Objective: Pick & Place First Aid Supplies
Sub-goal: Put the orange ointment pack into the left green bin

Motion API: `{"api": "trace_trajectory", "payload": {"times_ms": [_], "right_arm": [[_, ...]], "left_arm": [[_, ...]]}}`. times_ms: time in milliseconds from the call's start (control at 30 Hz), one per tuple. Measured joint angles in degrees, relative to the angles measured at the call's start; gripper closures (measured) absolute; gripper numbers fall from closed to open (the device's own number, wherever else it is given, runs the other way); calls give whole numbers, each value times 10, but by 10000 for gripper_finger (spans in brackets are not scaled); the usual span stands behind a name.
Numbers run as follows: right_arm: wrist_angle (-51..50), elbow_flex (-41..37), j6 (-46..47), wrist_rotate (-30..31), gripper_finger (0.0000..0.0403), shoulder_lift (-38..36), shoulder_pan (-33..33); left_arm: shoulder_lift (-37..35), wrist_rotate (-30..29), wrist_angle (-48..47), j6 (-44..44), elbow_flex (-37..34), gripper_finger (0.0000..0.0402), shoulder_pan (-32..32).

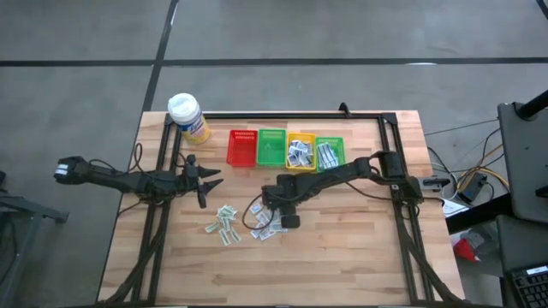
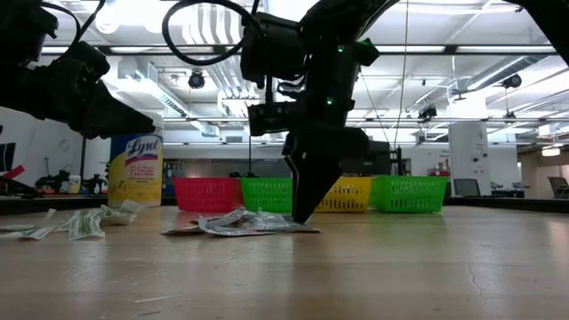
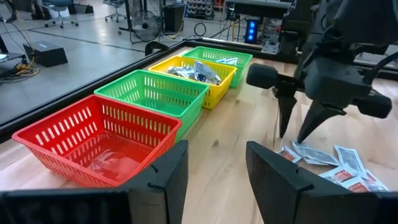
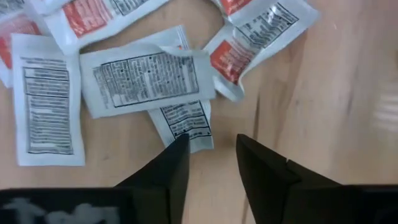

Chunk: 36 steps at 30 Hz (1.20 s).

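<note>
Right tool (image 4: pixel 208 152) hangs tips-down with a gap between its fingers, grasping nothing, a white packet (image 4: pixel 183 121) just ahead of them on the wooden surface (image 4: pixel 323 99). Such packets look light, thin and limp; pinching one edge seems best. Left tool (image 1: pixel 205 178) waits released, well apart.

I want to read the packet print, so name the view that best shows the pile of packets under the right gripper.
The right wrist view: it looks down on the pile of packets close enough that the printed panels show. The high view shows small pale specks beside the right gripper; the low view an edge-on heap; the left wrist view only part of it.
</note>
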Motion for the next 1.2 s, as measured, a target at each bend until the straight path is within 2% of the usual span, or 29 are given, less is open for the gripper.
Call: {"api": "trace_trajectory", "payload": {"times_ms": [400,600,900,1200], "right_arm": [[-29,1,1,8,361,1,-2],[-41,1,2,9,390,0,-2],[-102,34,3,10,394,3,-3],[-181,118,-11,5,394,1,-3]], "left_arm": [[0,0,0,0,0,243,0],[0,0,1,0,0,243,0],[0,0,1,0,0,243,0],[0,0,1,0,0,243,0]]}}
